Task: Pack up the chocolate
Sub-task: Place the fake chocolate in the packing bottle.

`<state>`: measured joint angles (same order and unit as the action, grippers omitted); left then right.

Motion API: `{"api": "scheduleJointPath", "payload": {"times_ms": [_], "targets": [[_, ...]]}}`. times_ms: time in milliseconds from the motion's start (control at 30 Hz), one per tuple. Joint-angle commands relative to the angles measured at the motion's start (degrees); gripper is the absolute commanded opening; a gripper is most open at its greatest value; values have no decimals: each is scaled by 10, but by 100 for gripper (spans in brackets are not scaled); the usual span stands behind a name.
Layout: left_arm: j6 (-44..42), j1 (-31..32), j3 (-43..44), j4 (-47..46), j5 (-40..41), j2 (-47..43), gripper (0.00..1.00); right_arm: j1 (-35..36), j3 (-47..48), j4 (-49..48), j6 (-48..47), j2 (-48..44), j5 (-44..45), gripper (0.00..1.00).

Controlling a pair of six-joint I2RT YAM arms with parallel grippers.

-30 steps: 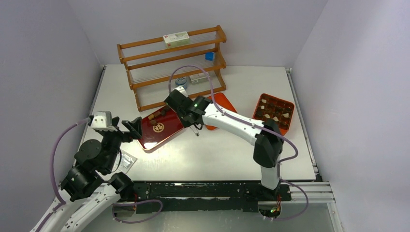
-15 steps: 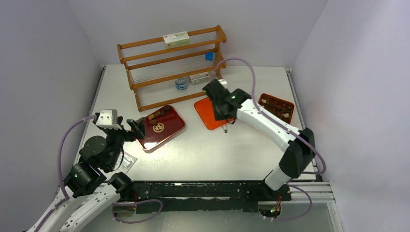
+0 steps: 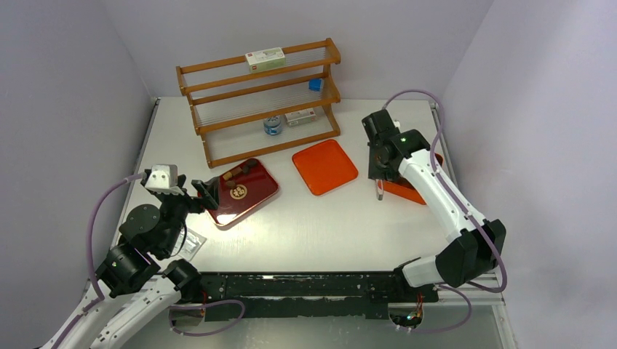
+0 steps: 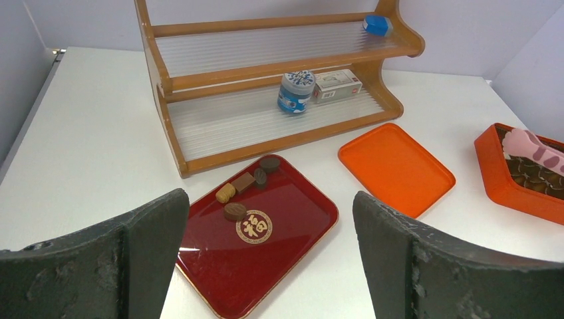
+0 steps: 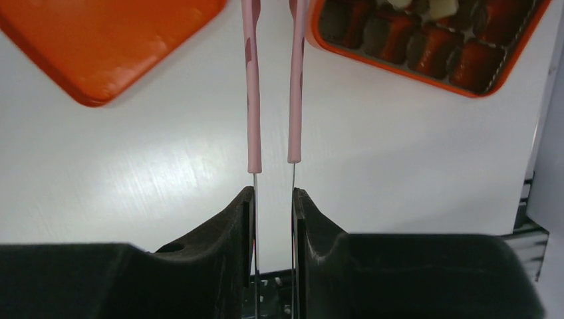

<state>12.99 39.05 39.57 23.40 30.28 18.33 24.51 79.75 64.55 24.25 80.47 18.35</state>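
Note:
Several chocolate pieces (image 4: 243, 183), dark and light brown, lie at the far corner of the dark red tray (image 4: 279, 226) with a gold emblem. A few pale pieces lie in the mostly empty compartments of the orange box (image 5: 425, 50) at the right. My left gripper (image 4: 269, 206) stands open just short of the red tray (image 3: 244, 196), with nothing between its fingers. My right gripper (image 5: 273, 196) is shut on the pink tongs (image 5: 251, 100). In the left wrist view the tongs (image 4: 535, 149) reach over the box (image 4: 512, 189). Their tips run out of the right wrist view.
An orange lid (image 3: 324, 166) lies upside down between the tray and the box. A wooden rack (image 3: 258, 102) at the back holds a blue-lidded jar (image 3: 272, 125) and small boxes. A clear wrapper (image 3: 190, 243) lies by my left arm.
My right arm has swung with the tongs from over the red tray, across the orange lid, to the orange box at the right. The left arm has barely moved.

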Motion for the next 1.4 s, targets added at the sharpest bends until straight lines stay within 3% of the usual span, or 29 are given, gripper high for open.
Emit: {"api": "scheduleJointPath", "payload": {"times_ms": [0,533,1033,1367], "targets": [[-7,-5,7,-15,-9,0,98,-35,-28,10,-17,-18,-21,27],[-5,-5,7,-13,-10,-7,98,-89,-81,4,-30,-31,-4,28],[-4,-5,7,-12,-10,-10,98,-95,-92,-2,-32,-27,-2,37],[-4,-5,8,-12,-9,-10,98,-95,-83,3,-31,-30,0,37]]}}
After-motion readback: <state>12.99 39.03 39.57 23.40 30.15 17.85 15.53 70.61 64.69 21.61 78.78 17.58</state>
